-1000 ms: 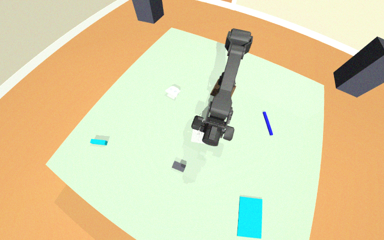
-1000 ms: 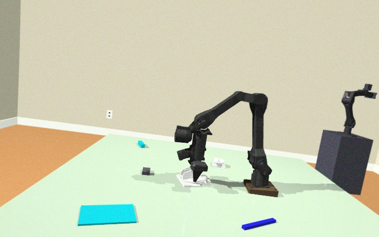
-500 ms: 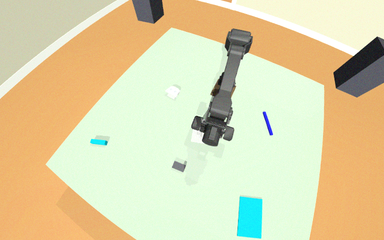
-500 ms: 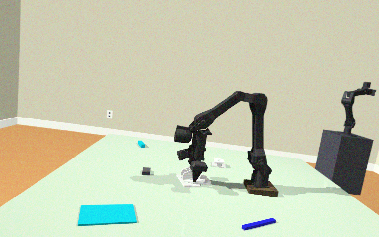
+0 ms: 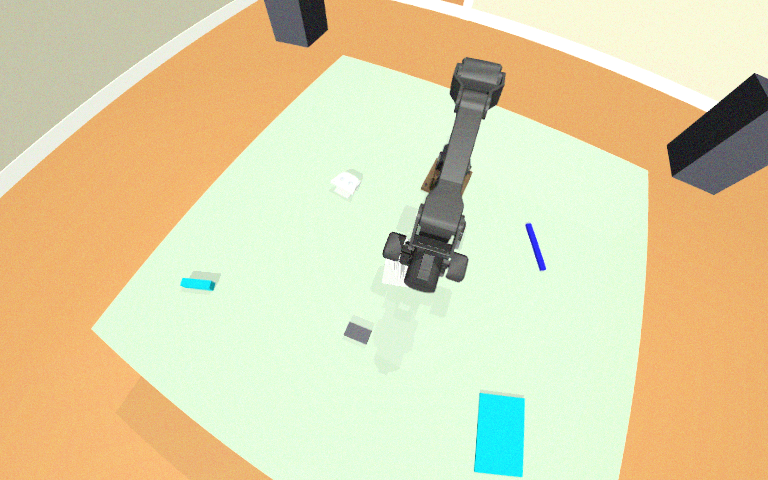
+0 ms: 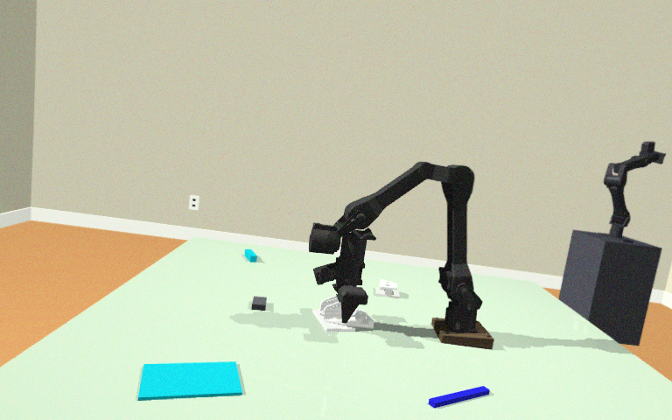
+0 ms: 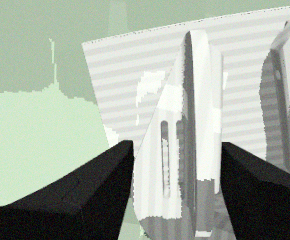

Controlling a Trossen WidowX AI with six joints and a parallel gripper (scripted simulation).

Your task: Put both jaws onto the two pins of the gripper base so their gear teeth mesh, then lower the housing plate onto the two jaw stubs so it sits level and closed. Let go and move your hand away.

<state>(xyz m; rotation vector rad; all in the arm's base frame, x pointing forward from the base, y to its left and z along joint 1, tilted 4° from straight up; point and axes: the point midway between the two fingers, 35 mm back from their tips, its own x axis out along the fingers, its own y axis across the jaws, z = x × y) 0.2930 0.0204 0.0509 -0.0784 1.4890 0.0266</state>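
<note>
A white ribbed plate point(image 5: 393, 276) point(image 6: 329, 327) point(image 7: 115, 60) lies flat, partly hidden under my hand. Two white jaw-like parts stand up from it. My gripper point(image 5: 426, 255) point(image 6: 347, 318) point(image 7: 175, 151) points down and is shut on the left white jaw point(image 7: 205, 100), a slotted upright part, with one finger on each side. The other white jaw point(image 7: 277, 100) stands to the right, outside the fingers. Pins and gear teeth cannot be made out. Another white part point(image 5: 345, 183) point(image 6: 388, 287) lies apart, nearer the back wall in the exterior view; whether it is the base or housing plate is unclear.
A dark block point(image 5: 357, 333) point(image 6: 259, 303) lies near the ribbed plate. A small cyan block point(image 5: 196, 284) point(image 6: 250, 255), a flat cyan slab point(image 5: 499, 434) point(image 6: 190, 380) and a blue bar point(image 5: 535, 246) point(image 6: 458, 396) lie farther off on the pale green table top point(image 5: 257, 237).
</note>
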